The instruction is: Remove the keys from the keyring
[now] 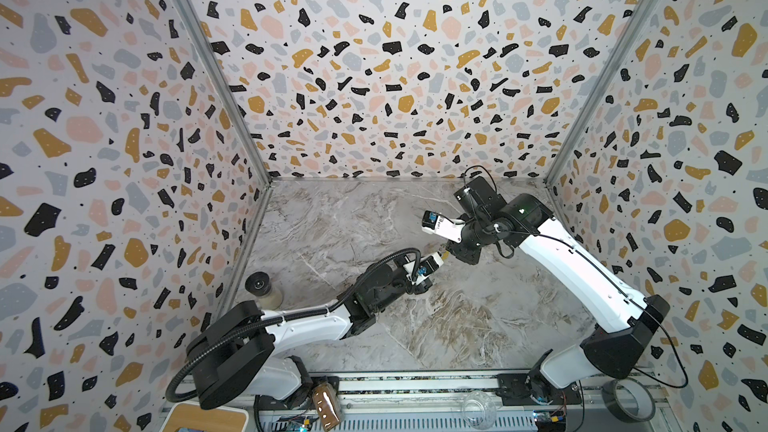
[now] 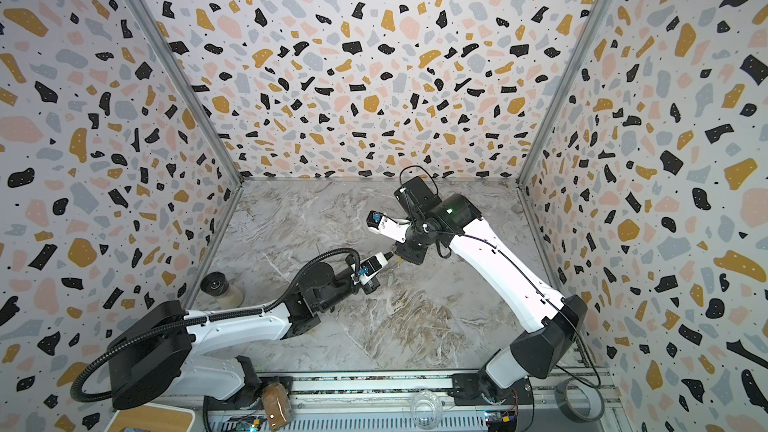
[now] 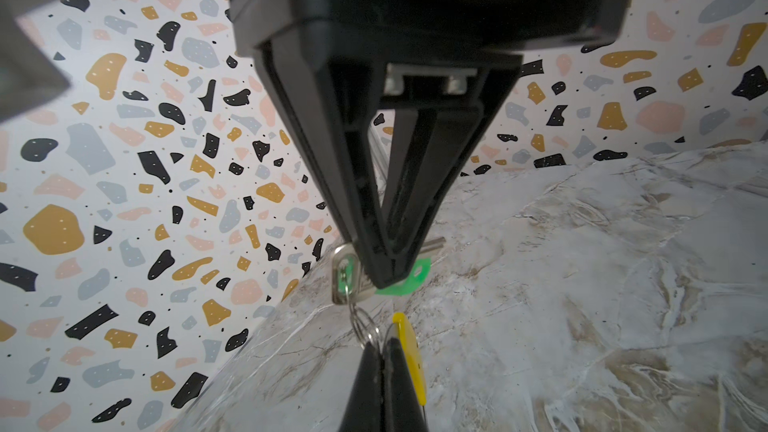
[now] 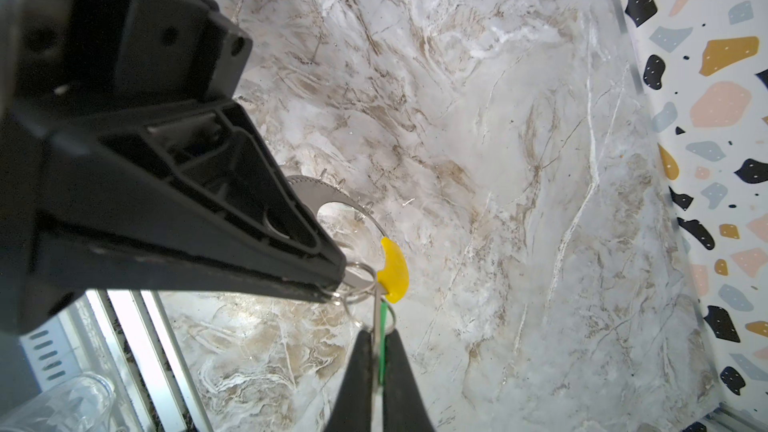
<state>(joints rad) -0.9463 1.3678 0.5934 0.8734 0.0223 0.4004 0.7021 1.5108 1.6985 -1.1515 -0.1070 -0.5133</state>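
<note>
Both grippers meet above the middle of the marble table. My left gripper (image 3: 384,340) is shut on the keyring's thin wire beside its yellow sleeve (image 3: 409,347). In the right wrist view the grey dotted keyring (image 4: 316,195) curves out from behind the left gripper (image 4: 334,286) to the yellow sleeve (image 4: 392,268). My right gripper (image 4: 378,332) is shut on a silvery key (image 3: 347,274) with a bright green tag (image 3: 417,272). A small split ring (image 3: 365,326) links that key to the keyring. In both top views the two grippers (image 1: 442,256) (image 2: 394,258) almost touch and hide the keys.
A dark-lidded jar (image 1: 264,288) stands by the left wall. Along the front rail are a brown jar (image 1: 326,405), a clear glass jar (image 1: 478,409), a dark tape roll (image 1: 627,401) and a wooden tray (image 1: 203,417). Patterned walls close in three sides.
</note>
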